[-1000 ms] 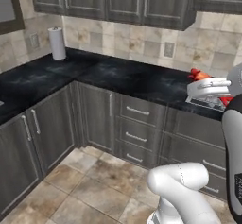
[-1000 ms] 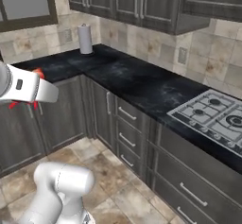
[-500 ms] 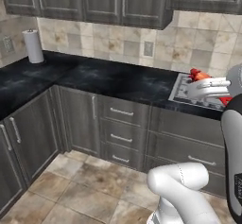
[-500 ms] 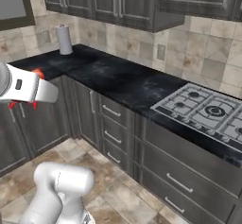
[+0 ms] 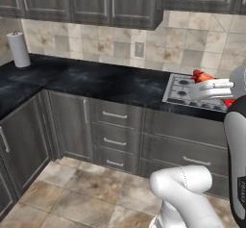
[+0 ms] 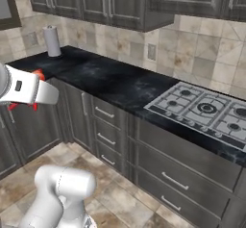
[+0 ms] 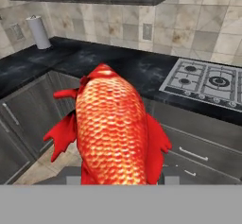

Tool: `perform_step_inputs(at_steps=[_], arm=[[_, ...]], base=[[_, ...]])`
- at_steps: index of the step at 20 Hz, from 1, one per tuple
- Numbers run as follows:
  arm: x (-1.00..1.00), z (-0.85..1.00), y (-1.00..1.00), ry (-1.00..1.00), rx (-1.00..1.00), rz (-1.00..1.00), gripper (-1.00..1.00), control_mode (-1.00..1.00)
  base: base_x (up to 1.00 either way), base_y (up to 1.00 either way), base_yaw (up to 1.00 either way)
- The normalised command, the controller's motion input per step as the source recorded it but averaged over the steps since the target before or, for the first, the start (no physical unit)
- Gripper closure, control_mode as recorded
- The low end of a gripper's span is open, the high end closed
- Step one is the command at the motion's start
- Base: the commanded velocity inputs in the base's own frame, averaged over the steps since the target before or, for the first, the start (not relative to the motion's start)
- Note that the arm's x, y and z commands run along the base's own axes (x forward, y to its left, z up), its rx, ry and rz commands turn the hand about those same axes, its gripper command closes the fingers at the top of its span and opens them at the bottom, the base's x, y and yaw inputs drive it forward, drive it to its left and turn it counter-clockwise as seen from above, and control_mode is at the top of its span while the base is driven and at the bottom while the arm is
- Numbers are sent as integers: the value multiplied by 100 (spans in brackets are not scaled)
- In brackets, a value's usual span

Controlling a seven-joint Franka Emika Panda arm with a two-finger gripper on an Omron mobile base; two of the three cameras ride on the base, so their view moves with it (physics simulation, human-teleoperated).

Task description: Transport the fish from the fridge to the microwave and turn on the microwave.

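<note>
The gripper (image 5: pixel 211 83) is carrying the fish (image 7: pixel 111 131), its jaws clamped on the red-orange body, which is rising from 6 o'clock toward the centre of the hand view. In the left base view the fish (image 5: pixel 202 75) is peeking out at 3 o'clock, above the stovetop (image 5: pixel 197 92). The pick-up from the fridge is apparently done; I judge the transport to be under way, with loading the microwave and switching it on remaining. A paper towel roll (image 6: pixel 52 41) is standing at 10 o'clock on the counter (image 6: pixel 115 82).
</note>
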Motion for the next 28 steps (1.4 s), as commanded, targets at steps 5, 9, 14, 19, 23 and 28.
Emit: perform_step_inputs(at_steps=[5,9,14,19,23,28], arm=[[0,0,0,0,0,0,100,100],[0,0,0,0,0,0,100,100],[0,0,0,0,0,0,100,100],[0,0,0,0,0,0,100,100],[0,0,0,0,0,0,100,100],[0,0,0,0,0,0,100,100]], base=[[0,0,-15],[0,0,-15],[0,0,-17],[0,0,-17],[0,0,-17],[0,0,-16]])
